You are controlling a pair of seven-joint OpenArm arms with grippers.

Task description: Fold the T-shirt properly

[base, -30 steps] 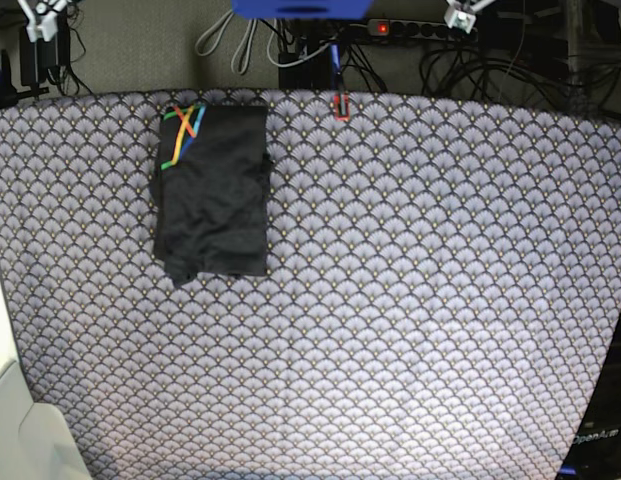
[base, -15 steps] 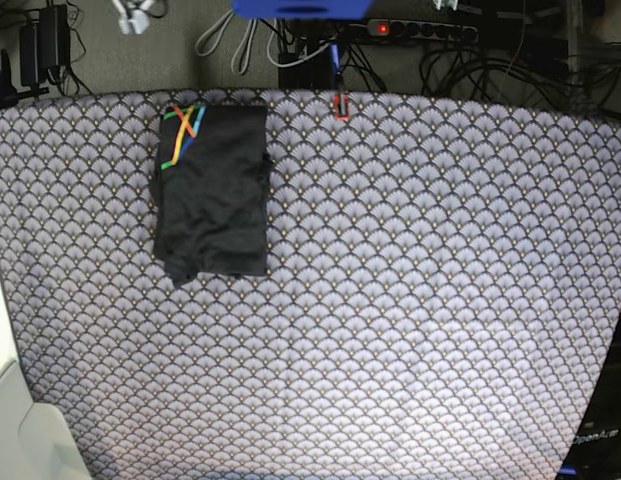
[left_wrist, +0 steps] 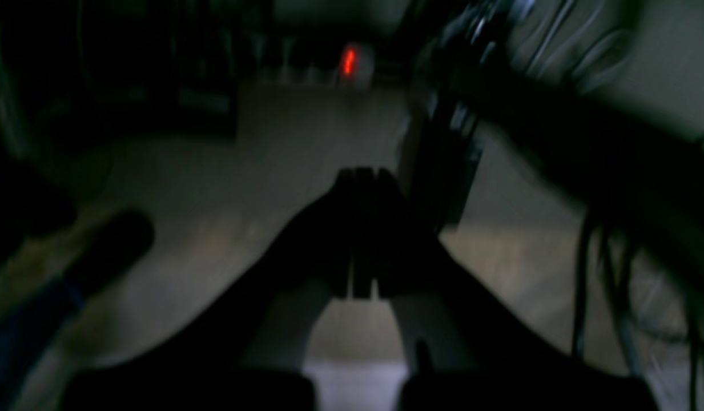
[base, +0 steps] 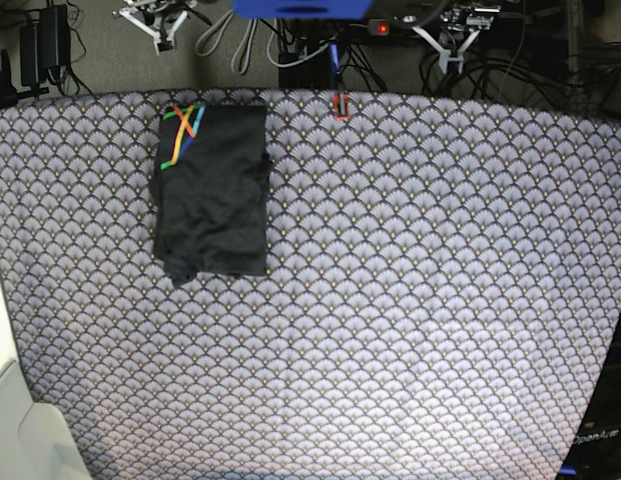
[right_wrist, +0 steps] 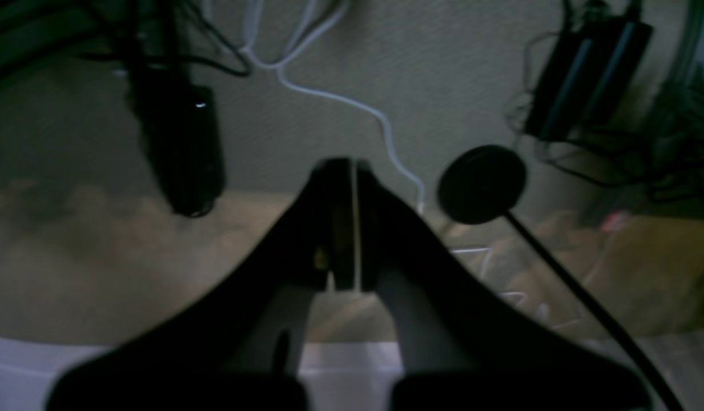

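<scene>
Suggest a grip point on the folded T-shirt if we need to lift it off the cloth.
Probably the T-shirt at its near-left corner, where a loose flap pokes past the folded rectangle. Come from the table's near side, low, and pinch all layers. The other edges lie flat on the tablecloth, giving fingers less to catch.

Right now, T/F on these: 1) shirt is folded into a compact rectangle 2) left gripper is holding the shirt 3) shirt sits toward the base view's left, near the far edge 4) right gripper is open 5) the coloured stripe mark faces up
1) True. The T-shirt lies as a compact folded rectangle on the tablecloth, its lower left corner a bit uneven.
2) False. The left gripper is shut on nothing, raised beyond the table's far edge.
3) True. It lies in the base view's left part, its top edge close to the far edge.
4) False. The right gripper is shut, jaws together, nothing between them.
5) True. The stripe mark shows at the shirt's top left corner.
</scene>
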